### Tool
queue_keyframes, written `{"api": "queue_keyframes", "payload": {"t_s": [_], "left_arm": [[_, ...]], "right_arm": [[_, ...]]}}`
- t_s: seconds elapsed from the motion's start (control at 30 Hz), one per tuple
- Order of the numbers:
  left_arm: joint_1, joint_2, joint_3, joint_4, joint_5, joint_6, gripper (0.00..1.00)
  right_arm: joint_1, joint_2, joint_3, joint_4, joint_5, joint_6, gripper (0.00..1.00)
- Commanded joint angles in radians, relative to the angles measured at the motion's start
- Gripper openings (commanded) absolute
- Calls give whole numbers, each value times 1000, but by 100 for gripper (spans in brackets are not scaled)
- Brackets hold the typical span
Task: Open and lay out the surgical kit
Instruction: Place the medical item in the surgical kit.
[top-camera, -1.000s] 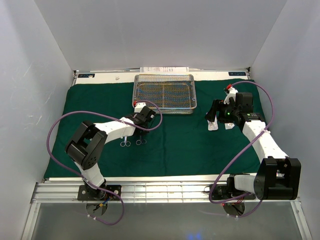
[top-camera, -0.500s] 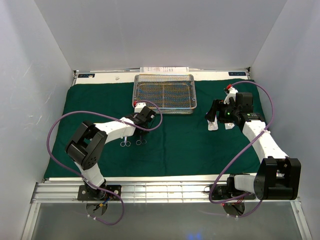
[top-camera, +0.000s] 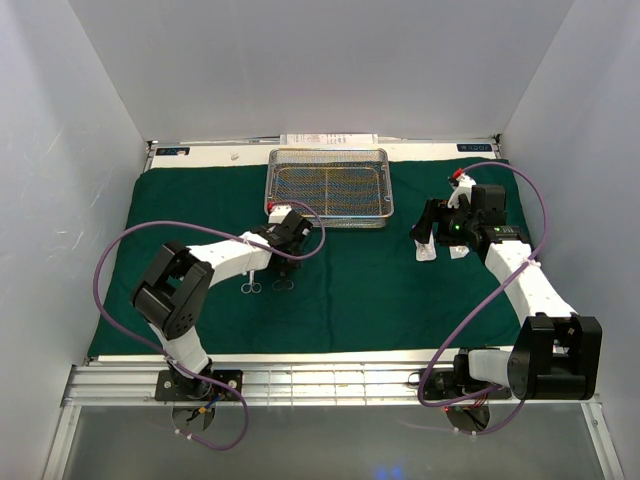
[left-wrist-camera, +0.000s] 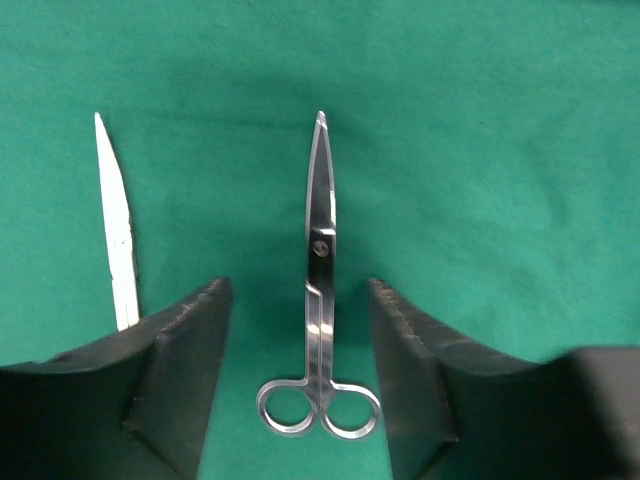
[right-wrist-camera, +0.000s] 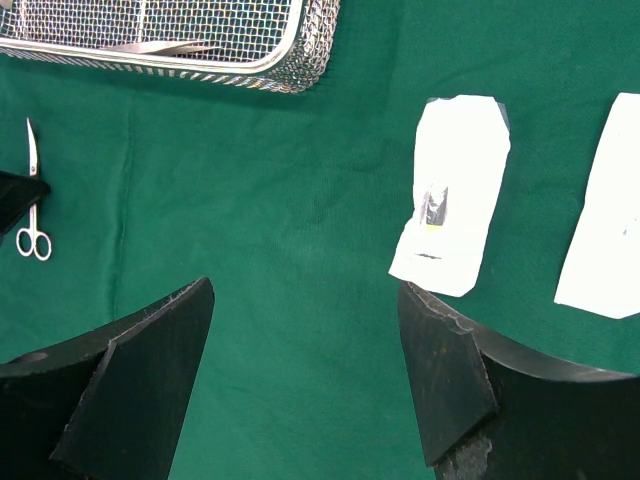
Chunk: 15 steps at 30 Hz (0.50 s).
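The surgical kit's dark green cloth (top-camera: 350, 290) lies spread flat, with the silver wire-mesh tray (top-camera: 328, 188) at the back. Two small scissors (top-camera: 282, 284) lie side by side on the cloth. My left gripper (left-wrist-camera: 298, 290) is open just above one pair of scissors (left-wrist-camera: 320, 300), which lies flat between the fingers, touching neither. The blade of the other pair (left-wrist-camera: 117, 225) shows to its left. My right gripper (right-wrist-camera: 305, 285) hovers open and empty over bare cloth, near two white packets (right-wrist-camera: 455, 195) (right-wrist-camera: 605, 220). Thin tweezers (right-wrist-camera: 150, 45) lie in the tray (right-wrist-camera: 290, 60).
White walls close in the table on three sides. A white label sheet (top-camera: 330, 138) lies behind the tray. The cloth's front edge (top-camera: 300, 350) meets a metal rail near the arm bases. The left arm's purple cable (top-camera: 120, 250) loops over the cloth's left side.
My left gripper has opened, and the scissors it held now lie free on the cloth. The right arm has not moved.
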Motion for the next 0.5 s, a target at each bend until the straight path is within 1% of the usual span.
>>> {"api": "queue_keyframes", "payload": {"t_s": [0.0, 0.03, 0.07, 0.17, 0.33, 0.37, 0.4, 0.43, 0.47], "left_arm": [[-11, -42, 69, -69, 23, 16, 69], [-11, -48, 104, -78, 23, 21, 72], [-11, -57, 122, -82, 24, 28, 79], [-11, -94, 189, -89, 26, 80, 86], [-11, -107, 313, -79, 21, 232, 87], [-11, -100, 354, -71, 24, 308, 87], [-8, -93, 376, -54, 29, 345, 87], [-5, -74, 396, -40, 65, 385, 87], [4, -65, 431, -27, 88, 456, 87]], "right_arm": [[4, -15, 15, 37, -17, 5, 80], [3, -13, 15, 37, -17, 4, 80], [3, -13, 15, 37, -17, 4, 80], [3, -18, 19, 36, -12, 2, 80], [3, -24, 22, 32, -9, 1, 80], [3, -27, 22, 32, -9, -1, 80], [3, -28, 24, 32, -9, -1, 80], [3, -30, 24, 32, -11, -2, 79], [3, -33, 25, 30, -14, -4, 80]]}}
